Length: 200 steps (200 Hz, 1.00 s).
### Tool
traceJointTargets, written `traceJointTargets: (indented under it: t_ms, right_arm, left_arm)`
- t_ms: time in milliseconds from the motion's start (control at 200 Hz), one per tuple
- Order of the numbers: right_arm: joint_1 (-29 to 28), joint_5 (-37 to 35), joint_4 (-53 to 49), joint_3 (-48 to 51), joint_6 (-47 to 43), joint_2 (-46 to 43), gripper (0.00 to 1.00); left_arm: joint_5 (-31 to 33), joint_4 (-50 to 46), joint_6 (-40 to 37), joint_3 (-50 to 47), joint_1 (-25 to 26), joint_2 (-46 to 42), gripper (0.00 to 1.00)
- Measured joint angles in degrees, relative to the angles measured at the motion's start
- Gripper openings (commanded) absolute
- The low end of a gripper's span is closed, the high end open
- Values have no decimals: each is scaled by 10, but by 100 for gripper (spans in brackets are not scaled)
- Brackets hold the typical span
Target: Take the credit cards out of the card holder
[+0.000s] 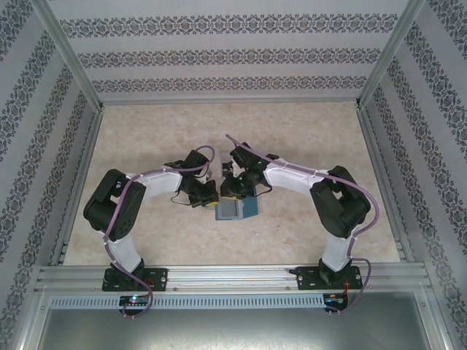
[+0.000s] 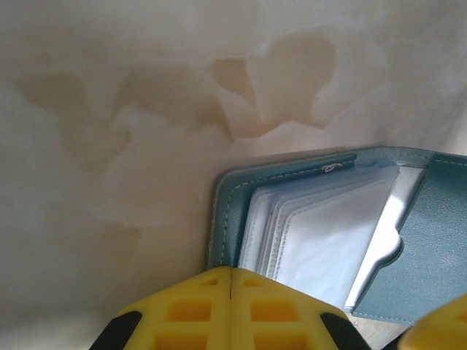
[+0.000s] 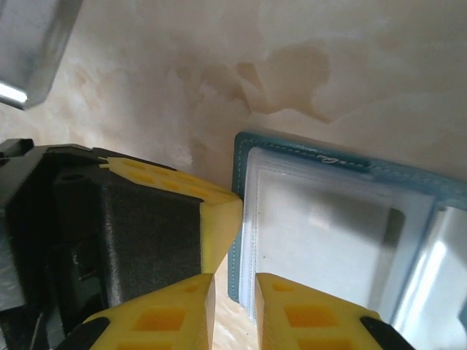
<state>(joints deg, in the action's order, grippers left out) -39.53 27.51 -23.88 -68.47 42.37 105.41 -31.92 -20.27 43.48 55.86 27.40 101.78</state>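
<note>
Card holder [image 1: 236, 210], teal, lies open near the middle of the table [image 1: 146, 138], a little toward the near edge, with its clear sleeves [image 2: 321, 233] fanned. A pale card [image 3: 343, 230] seems to sit inside the top sleeve, so no card looks removed yet.

Both arms reach forward and bend inward, wrists angled down, meeting at the holder's left and far sides. The left tool [image 2: 231, 292] is clenched, its fingertips pressed together right at the holder's left cover edge. Whether they pinch that edge cannot be told. The right tool [image 3: 235, 306] sits just beside it, jaws narrowly apart over the same edge. Whether it grasps anything cannot be told.

The step in hand appears to be steadying the holder. Next, one tool likely must pin the cover while the other slides a card from its sleeve.
</note>
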Motion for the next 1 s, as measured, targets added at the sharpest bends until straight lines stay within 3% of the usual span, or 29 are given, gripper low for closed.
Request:
traceJointTargets:
  t_ms: [260, 999]
  right_arm:
    - [-11, 0, -1, 0, 15, 29, 24]
    - [-24, -48, -59, -21, 14, 39, 40]
  left_arm:
    - [0, 2, -2, -4, 0, 0, 4]
    - [-5, 14, -1, -10, 0, 0, 4]
